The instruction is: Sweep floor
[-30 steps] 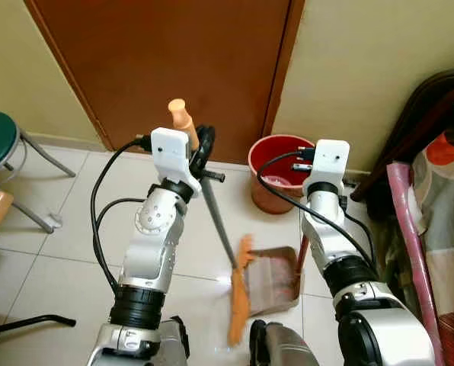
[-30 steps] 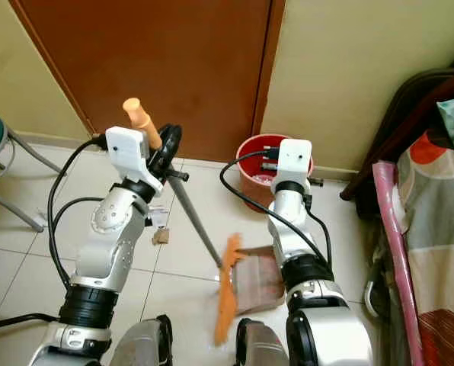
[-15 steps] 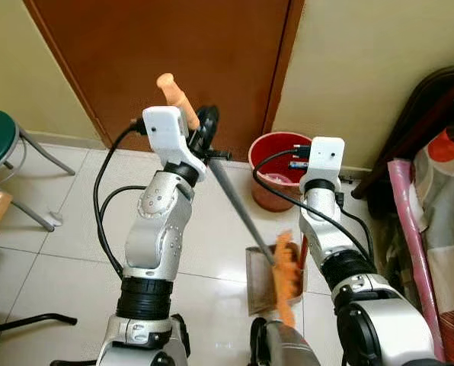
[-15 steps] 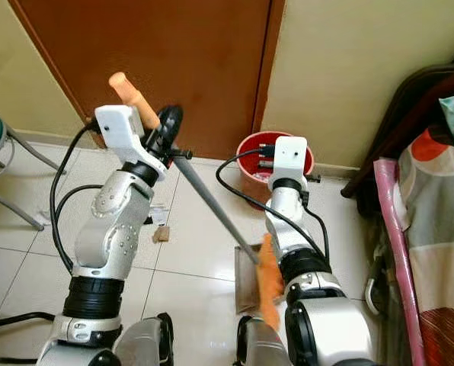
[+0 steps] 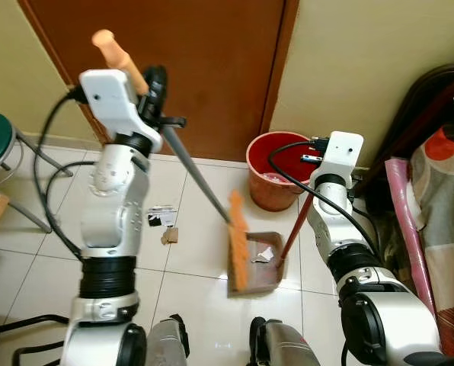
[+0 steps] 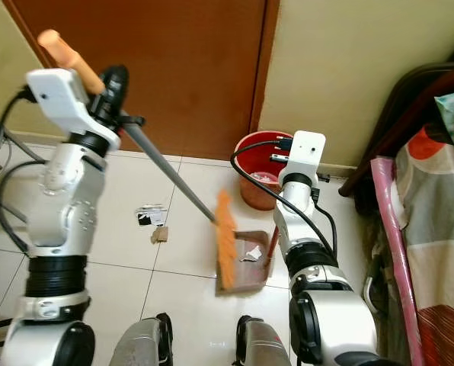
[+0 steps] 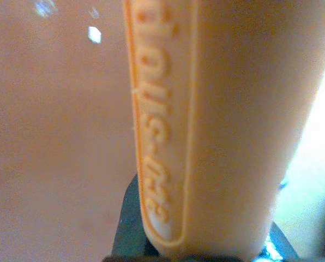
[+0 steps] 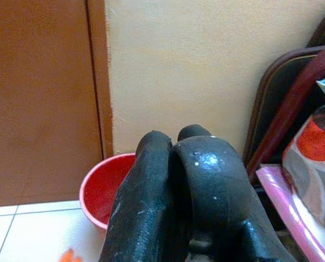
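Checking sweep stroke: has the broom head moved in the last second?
Yes. The broom head has swung away from the red bucket side and now lies at the dustpan's open edge.

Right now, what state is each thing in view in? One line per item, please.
Broom: tilted, orange bristles at the dustpan's mouth, grip in the left hand.
Dustpan: flat on the floor, a scrap of paper inside, red handle running up toward the right hand.
Red bucket: upright by the wall, some litter inside.
Door: shut.
Scraps: loose on the tiles, unswept.
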Available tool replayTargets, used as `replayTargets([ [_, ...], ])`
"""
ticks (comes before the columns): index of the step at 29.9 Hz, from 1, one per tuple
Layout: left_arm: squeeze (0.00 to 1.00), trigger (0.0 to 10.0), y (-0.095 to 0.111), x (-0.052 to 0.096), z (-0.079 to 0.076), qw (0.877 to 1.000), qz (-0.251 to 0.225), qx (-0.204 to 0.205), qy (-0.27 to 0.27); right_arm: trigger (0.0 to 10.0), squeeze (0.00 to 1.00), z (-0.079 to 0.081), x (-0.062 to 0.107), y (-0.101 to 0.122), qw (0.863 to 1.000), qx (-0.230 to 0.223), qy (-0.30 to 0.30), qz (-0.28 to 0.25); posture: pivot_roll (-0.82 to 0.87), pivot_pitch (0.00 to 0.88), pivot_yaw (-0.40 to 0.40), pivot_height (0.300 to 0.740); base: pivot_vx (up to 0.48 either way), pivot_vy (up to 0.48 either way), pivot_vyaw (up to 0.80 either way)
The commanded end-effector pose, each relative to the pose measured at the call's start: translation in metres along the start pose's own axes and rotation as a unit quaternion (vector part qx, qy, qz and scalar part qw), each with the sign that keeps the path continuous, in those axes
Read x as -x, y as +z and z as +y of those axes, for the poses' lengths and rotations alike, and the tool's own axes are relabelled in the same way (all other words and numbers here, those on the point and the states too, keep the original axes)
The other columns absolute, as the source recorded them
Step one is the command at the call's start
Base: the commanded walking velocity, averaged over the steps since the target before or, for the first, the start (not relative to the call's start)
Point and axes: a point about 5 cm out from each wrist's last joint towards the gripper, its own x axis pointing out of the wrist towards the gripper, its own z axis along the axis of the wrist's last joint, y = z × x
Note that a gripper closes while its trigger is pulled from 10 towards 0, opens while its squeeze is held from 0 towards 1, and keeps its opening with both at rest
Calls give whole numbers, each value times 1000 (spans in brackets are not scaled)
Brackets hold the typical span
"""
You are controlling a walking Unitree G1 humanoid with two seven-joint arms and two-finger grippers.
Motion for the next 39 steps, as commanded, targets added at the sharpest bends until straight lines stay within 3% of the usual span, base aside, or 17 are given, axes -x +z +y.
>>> replayTargets([
  [1, 0, 10000, 30, -5, 0, 998, -67, -2, -5, 10000, 0, -7, -2, 0, 1000, 4, -6, 1, 77, 158, -23, 740, 0, 0, 0],
  [6, 0, 10000, 38, 0, 14, 997, -72, -36, 1, 10000, 0, -14, -3, -1, 1000, 4, -6, 3, 80, 149, -28, 740, 0, 0, 0],
  [9, 0, 10000, 25, 13, 27, 997, -42, -56, 10, 10000, 0, -18, -4, 0, 1000, -2, -2, 2, 81, 147, -30, 740, 0, 0, 0],
  [11, 0, 10000, 11, 24, 32, 997, -17, -70, 9, 10000, 0, -16, -5, 6, 999, -30, 15, -1, 80, 143, -35, 740, 0, 0, 0],
  [23, 0, 10000, -40, 62, 28, 988, 62, -136, -24, 10000, 0, -16, -23, 67, 993, -104, 38, -52, 52, 131, -52, 740, 0, 0, 0],
  [33, 0, 10000, -55, 74, 31, 988, 90, -128, -11, 10000, 0, 2, -29, 98, 983, -155, 68, -64, 99, 119, -29, 740, 0, 0, 0],
  [35, 0, 10000, -60, 76, 29, 987, 97, -128, -13, 10000, 0, 12, -33, 113, 977, -182, 87, -72, 141, 120, -34, 740, 0, 0, 0],
  [38, 0, 10000, -60, 76, 29, 987, 97, -128, -13, 10000, 0, 12, -33, 113, 977, -182, 87, -72, 141, 120, -34, 740, 0, 0, 0],
  [39, 0, 10000, -64, 77, 22, 987, 92, -131, -18, 10000, 0, 15, -35, 125, 972, -201, 104, -67, 157, 110, -61, 740, 0, 0, 0],
])
